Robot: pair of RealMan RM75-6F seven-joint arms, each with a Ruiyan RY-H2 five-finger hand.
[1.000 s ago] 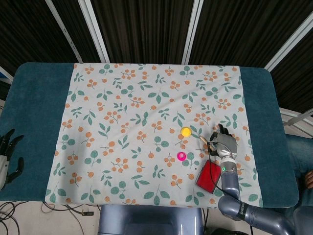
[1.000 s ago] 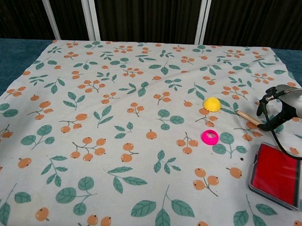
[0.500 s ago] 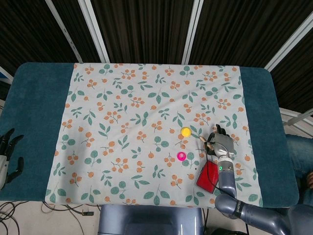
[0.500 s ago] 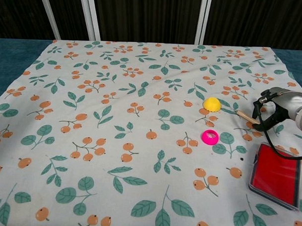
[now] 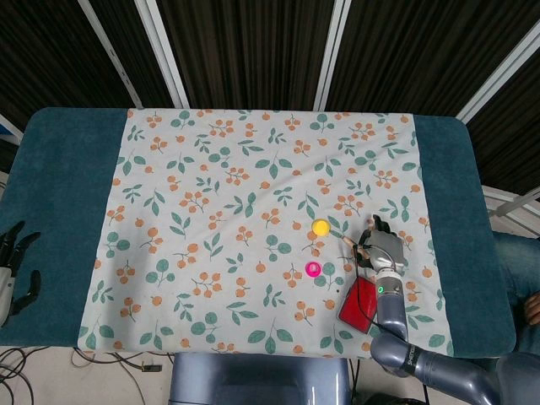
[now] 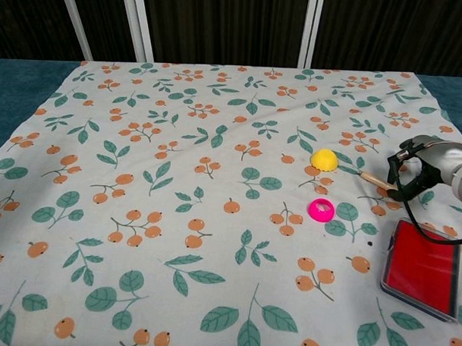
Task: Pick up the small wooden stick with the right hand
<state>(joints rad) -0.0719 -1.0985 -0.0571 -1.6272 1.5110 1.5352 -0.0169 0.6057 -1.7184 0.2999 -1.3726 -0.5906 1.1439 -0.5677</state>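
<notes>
The small wooden stick (image 6: 373, 178) lies on the floral cloth at the right, just right of a yellow dome; the head view shows the stick (image 5: 348, 242) as a short sliver. My right hand (image 6: 428, 166) sits at its right end, fingers curled down around that end and pinching it. The stick's free left tip stays low over the cloth. From above, the right hand (image 5: 384, 251) covers the stick's right part. My left hand (image 5: 13, 270) hangs off the table's left edge with fingers spread, holding nothing.
A yellow dome (image 6: 323, 158) and a pink ring (image 6: 319, 209) sit just left of the stick. A flat red box (image 6: 423, 268) lies right below my right hand. The floral cloth (image 6: 178, 179) covers the teal table (image 5: 59, 186).
My right hand has shifted slightly left and its fingers have closed in on the stick's right end. The stick's free tip has slid a little left. The left hand has stayed put.
</notes>
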